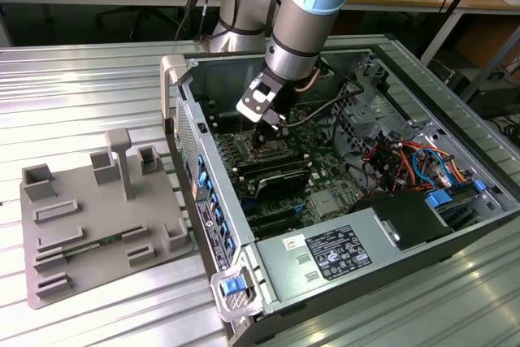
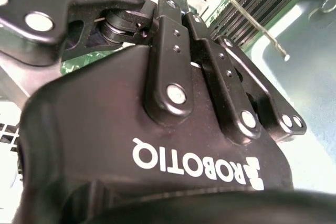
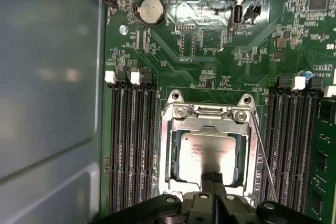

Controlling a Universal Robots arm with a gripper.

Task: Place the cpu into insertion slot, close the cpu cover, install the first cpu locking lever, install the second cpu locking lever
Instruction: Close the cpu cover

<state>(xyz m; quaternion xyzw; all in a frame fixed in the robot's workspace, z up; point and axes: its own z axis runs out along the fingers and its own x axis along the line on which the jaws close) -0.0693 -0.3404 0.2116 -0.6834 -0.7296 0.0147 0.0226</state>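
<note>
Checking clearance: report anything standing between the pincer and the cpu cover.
Nothing visible does. In the first wrist view the pincer is right at the edge of the cpu cover, by the cpu. The thin lever rod lies beside the socket, off that path.

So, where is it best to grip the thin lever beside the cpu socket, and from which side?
Probably near the free end of the lever, coming from above with one finger on each side. It is a thin, straight wire that slants away from the socket, so that end seems to have the most room around it.
</note>
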